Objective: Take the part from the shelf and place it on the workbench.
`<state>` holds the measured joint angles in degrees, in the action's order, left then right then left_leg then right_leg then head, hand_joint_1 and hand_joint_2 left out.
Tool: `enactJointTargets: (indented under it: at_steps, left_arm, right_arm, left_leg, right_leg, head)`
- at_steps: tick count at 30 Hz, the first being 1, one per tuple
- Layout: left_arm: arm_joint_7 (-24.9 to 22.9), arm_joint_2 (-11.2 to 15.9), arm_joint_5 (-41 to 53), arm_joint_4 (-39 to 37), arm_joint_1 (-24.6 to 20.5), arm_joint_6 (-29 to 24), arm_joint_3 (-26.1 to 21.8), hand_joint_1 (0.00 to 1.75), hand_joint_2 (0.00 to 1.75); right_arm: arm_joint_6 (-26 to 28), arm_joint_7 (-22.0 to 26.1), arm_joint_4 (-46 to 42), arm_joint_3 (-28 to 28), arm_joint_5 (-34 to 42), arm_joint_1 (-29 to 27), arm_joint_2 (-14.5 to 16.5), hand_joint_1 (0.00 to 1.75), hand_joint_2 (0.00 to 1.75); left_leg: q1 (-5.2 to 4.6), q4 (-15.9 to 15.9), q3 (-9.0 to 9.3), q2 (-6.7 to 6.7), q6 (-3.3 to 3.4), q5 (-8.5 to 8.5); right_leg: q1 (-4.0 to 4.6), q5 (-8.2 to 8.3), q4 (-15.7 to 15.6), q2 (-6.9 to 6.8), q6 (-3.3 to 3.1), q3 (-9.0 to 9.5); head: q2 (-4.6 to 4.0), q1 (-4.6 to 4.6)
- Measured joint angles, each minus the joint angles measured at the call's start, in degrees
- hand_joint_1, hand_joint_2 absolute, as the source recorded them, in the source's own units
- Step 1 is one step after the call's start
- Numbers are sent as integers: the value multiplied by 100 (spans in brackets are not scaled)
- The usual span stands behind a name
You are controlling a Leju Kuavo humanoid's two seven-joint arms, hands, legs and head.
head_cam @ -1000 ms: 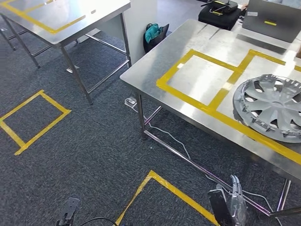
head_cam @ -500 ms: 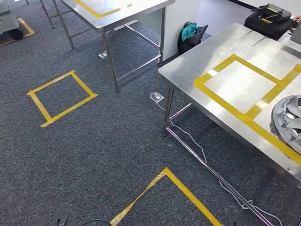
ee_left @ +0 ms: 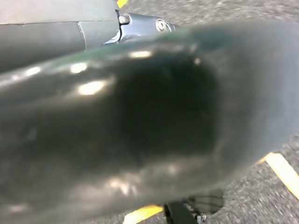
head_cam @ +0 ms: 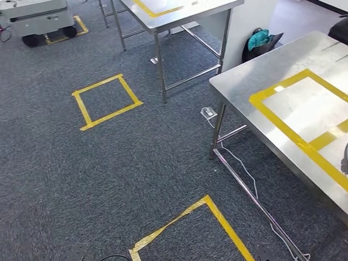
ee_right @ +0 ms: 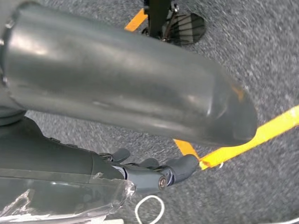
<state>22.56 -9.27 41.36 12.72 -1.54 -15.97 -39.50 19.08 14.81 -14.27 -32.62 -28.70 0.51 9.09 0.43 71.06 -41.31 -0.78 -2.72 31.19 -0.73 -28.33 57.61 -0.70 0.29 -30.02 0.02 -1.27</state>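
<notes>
Looking down from the head view at carpet, with the steel workbench [head_cam: 262, 81] on the right. It carries a yellow tape frame [head_cam: 262, 101]. A grey sliver [head_cam: 346, 161] sits on the bench at the far right edge of the picture. It could be the part already set down, but too little shows to tell.

Right hand [ee_right: 148, 170] hangs over the floor, thumb and fingers apart, carpet between them, nothing held. Left hand [ee_left: 141, 23] is mostly blurred dark, so I cannot tell how its fingers stand.

Judgement: if that sliver is the part, placing is done and nothing is left. If not, the fetch from the shelf is still ahead.

Also around: a second table [head_cam: 193, 11] far back, a tape square [head_cam: 81, 111] on the floor to the left, a cart [head_cam: 39, 19] far left, and a bag [head_cam: 258, 41].
</notes>
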Motion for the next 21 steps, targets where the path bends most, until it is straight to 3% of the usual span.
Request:
enactJointTargets:
  at_steps: [1,2,3,6,7,9,10,12,14,15,16,17,18,19,21]
  left_arm:
    - [0,-4,1,-1,5,3,0,0,0]
    - [0,-7,1,-1,13,7,0,0,0]
    - [0,-8,2,-2,21,11,0,0,0]
    - [0,-15,5,-2,3,18,0,0,0]
    - [0,-19,6,-2,-6,19,0,0,0]
    - [1,-21,8,-2,-4,21,0,0,0]
    - [1,-26,8,-2,10,21,0,0,0]
    - [-4,-26,12,-2,16,21,-3,0,0]
    - [-9,-26,20,-2,-4,27,-6,0,0]
    - [-14,-28,24,-2,-8,31,-6,0,0]
    - [-21,-30,26,-2,-3,35,-6,0,0]
    - [-28,-31,27,-2,6,38,-7,0,0]
    - [-34,-33,27,-2,14,40,-7,0,0]
    - [-37,-35,27,-2,17,42,-7,0,0]
    - [-38,-38,28,-2,10,43,-7,0,0]
  right_arm:
    - [-5,-3,9,-2,-4,5,-1,0,0]
    - [-9,-4,15,-3,-7,12,-1,0,0]
    - [-11,-6,20,-3,-11,22,-1,0,0]
    - [-10,-8,25,-3,-22,45,-2,0,0]
    - [-11,-9,26,-3,-23,49,-2,0,0]
    - [-15,-12,28,-3,-28,58,-2,0,0]
    - [-20,-13,28,-3,-38,65,-3,0,0]
    - [-27,-15,33,1,-66,66,-5,0,0]
    - [-23,-28,45,5,-91,46,-8,0,0]
    - [-20,-35,51,5,-101,37,-10,0,0]
    - [-16,-40,57,5,-111,35,-12,0,0]
    - [-14,-43,62,5,-118,36,-13,0,0]
    - [-14,-43,65,5,-122,39,-13,0,0]
    - [-14,-43,67,5,-123,41,-13,0,0]
    - [-14,-43,74,7,-125,46,-13,0,0]
  left_leg:
    - [1,166,-42,13,1,36]
    - [1,103,29,23,8,-35]
    - [-2,-180,217,57,22,-187]
    - [-55,-1283,871,452,87,-552]
    - [-76,-1441,945,539,110,-570]
    - [-97,-1496,926,456,173,-581]
    - [-92,-1511,914,394,208,-599]
    - [-71,-1539,897,264,291,-644]
    - [-66,-1540,869,118,339,-670]
    - [-70,-1540,857,37,351,-679]
    - [-72,-1539,850,-45,353,-687]
    - [-72,-1538,848,-128,349,-696]
    - [-68,-1535,849,-212,339,-704]
    - [-62,-1529,848,-296,323,-713]
    - [-65,-1491,815,-449,273,-728]
  right_leg:
    - [9,1,0,-94,-2,-7]
    - [14,1,1,-177,-2,-9]
    - [17,1,1,-256,-1,-5]
    - [57,-17,16,-449,48,9]
    - [73,-22,18,-509,77,12]
    - [76,-20,2,-625,139,21]
    - [65,-49,22,-581,170,8]
    - [40,-273,340,-291,219,-134]
    - [30,-653,1091,0,236,-470]
    - [32,-788,1455,44,240,-641]
    - [35,-824,1661,62,241,-746]
    - [34,-743,1641,69,238,-746]
    - [27,-567,1393,90,233,-634]
    - [13,-350,999,160,232,-444]
    - [-25,-100,296,421,225,-115]
  head:
    - [0,-2]
    - [0,-3]
    - [0,-3]
    - [0,-6]
    - [0,-6]
    - [0,0]
    - [0,5]
    - [0,22]
    - [0,44]
    - [0,50]
    - [0,55]
    - [0,57]
    - [0,58]
    - [0,59]
    - [0,55]
